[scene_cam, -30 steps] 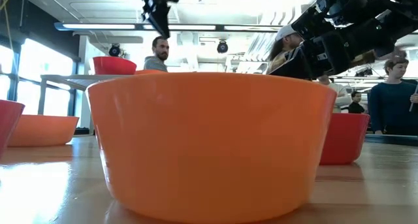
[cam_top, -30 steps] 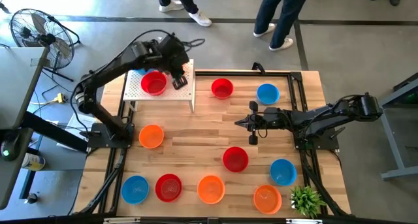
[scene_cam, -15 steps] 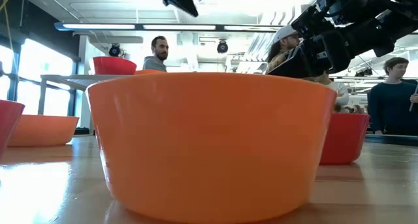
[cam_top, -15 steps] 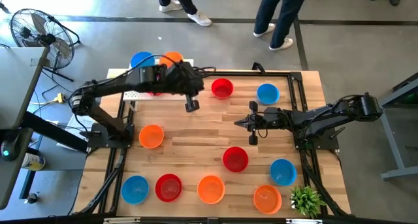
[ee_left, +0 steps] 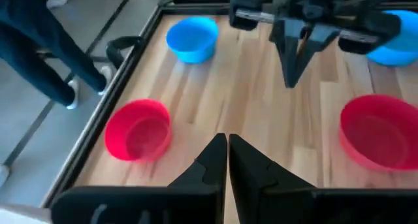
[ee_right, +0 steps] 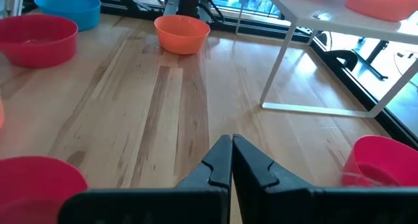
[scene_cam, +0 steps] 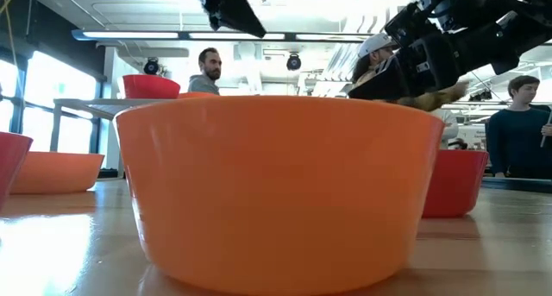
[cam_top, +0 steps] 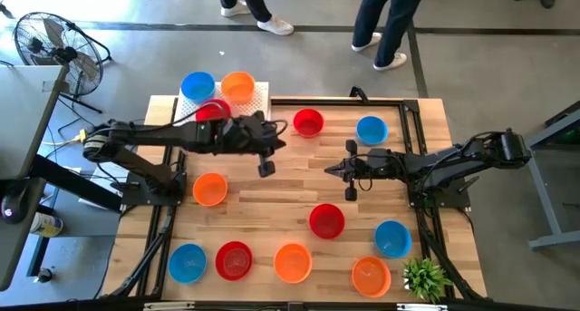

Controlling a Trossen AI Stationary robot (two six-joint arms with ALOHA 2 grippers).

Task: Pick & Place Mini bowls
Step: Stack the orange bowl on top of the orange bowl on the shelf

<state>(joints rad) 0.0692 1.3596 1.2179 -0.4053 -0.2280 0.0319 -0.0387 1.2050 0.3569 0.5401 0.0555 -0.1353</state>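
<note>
The left tool hangs shut and empty over the table, the nearest red bowl just beyond it. The right tool, shut and empty, sits mid-table near another red bowl.

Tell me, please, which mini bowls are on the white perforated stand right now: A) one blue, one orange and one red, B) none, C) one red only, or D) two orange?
A: the high view shows a blue bowl and an orange bowl on the white stand, with a red bowl partly hidden under the left arm.
</note>
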